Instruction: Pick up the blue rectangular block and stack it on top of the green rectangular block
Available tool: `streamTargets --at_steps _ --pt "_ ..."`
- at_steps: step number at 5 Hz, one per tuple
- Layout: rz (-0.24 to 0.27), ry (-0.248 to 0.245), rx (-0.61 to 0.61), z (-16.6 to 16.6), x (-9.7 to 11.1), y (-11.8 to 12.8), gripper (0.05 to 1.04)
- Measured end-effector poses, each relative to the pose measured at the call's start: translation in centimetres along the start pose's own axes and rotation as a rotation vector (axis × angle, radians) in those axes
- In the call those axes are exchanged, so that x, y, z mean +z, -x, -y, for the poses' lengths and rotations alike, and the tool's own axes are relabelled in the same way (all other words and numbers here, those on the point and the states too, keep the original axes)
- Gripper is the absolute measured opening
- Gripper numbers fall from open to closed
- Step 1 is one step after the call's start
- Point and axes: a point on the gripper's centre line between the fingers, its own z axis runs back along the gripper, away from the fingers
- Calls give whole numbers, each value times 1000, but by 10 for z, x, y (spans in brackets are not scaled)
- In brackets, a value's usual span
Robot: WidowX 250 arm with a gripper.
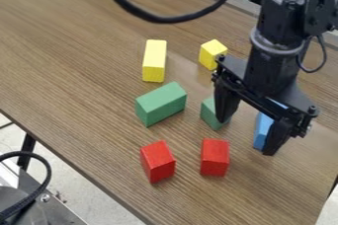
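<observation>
A brown wood-grain counter [72, 66] cuts diagonally across a pale floor [76, 194], metal equipment [56, 209] sitting off its near edge at lower left. Seven blocks are spread over the surface in loose color groups, none stacked: a long yellow block [154, 61] near a short yellow block [211, 55], a large green block [161, 104] to the left of a small green block [209, 113], and two red blocks side by side nearest the camera, the left red block [157, 162] turned at an angle and the right red block [214, 157] set squarer. A blue block [262, 129] rests at the right, partly hidden behind the claw [246, 136]. As the scene lies, the work looks to be at an open stage: no block is lifted and the blue one appears ungrasped, any grip on it yet to be made.

The black robot arm [274, 36] enters from the upper right and hangs steeply down, a thick cable [161, 19] looping away from it. The claw points toward the counter with its fingers spread wide apart, one in front of the small green block, the other overlapping the blue block; whether either touches is unclear.
</observation>
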Motion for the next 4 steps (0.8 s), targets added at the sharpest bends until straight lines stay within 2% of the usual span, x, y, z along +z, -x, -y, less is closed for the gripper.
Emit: streamTargets --at_steps 1,2,3,4 --pt "-26 -6 0 -1 -6 3 999" --pt "-67 15 7 -5 -29 -20 999" --pt "-61 12 29 -10 -42 -49 1000" --pt "-60 2 87 -9 -51 -68 999"
